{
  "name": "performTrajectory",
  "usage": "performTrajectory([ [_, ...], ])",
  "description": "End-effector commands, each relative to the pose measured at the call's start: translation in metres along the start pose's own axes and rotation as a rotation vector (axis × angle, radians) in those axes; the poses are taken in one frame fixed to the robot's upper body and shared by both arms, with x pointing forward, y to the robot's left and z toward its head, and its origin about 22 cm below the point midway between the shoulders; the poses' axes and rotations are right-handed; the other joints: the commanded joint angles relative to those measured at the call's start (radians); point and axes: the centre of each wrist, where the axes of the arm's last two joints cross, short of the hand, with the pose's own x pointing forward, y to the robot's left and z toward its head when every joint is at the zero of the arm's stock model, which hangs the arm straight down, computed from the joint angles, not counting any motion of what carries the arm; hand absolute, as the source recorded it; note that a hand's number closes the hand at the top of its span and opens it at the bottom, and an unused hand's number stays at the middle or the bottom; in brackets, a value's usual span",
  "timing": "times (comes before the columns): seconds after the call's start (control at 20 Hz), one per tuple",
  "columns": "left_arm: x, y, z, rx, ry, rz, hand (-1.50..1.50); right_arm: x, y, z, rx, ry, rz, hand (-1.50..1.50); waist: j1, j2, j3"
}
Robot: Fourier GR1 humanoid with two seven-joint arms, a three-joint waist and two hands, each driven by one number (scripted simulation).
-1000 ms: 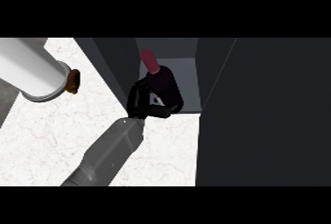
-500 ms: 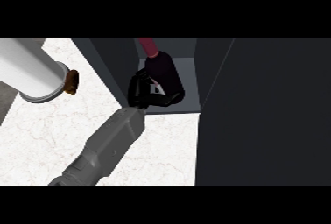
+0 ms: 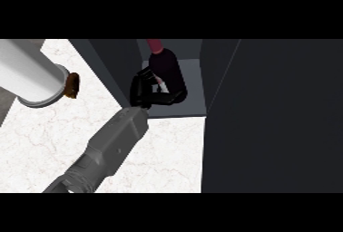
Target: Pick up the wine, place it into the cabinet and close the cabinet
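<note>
The wine bottle (image 3: 170, 67) has a dark body and a red neck pointing toward the top of the view. It is inside the open cabinet, over the grey shelf floor (image 3: 193, 93); I cannot tell whether it rests on the shelf. My left hand (image 3: 149, 92) is curled round the bottle's lower part, and its grey forearm (image 3: 107, 149) slants up from the lower left. The hand hides the bottle's base. My right hand does not show.
The cabinet's dark side wall (image 3: 110, 63) stands left of the hand. A large dark panel (image 3: 275, 118), probably the cabinet door, fills the right side. A pale cylinder (image 3: 30, 72) with a brown end (image 3: 72, 85) lies at the upper left over the white marble counter (image 3: 40, 149).
The left hand has carried the bottle farther into the cabinet, toward the top of the view, and the forearm has stretched after it.
</note>
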Motion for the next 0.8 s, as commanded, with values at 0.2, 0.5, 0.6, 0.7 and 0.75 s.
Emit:
performTrajectory([
  [0.2, -0.001, 0.006, -0.002, 0.015, 0.012, -0.027, 1.50, -0.012, -0.002, -0.015, -0.003, 0.011, -0.011, -1.50, -0.002, 0.003, 0.000],
  [0.5, -0.011, 0.021, 0.005, 0.108, -0.084, -0.008, 1.50, 0.010, 0.014, -0.004, -0.004, -0.014, 0.007, -1.50, -0.005, 0.002, -0.001],
  [0.6, -0.006, 0.019, -0.001, 0.108, -0.121, -0.003, 1.50, 0.012, 0.011, 0.005, 0.008, 0.012, 0.006, -1.50, 0.003, 0.000, -0.001],
  [0.7, 0.011, 0.014, -0.015, 0.090, -0.167, -0.010, -1.50, 0.004, -0.002, 0.003, -0.008, -0.003, 0.019, -1.50, 0.003, 0.002, 0.000],
  [0.75, -0.004, 0.014, -0.002, 0.085, -0.151, -0.017, -1.50, 0.007, 0.007, 0.001, -0.006, 0.002, 0.027, -1.50, 0.013, -0.003, 0.000],
])
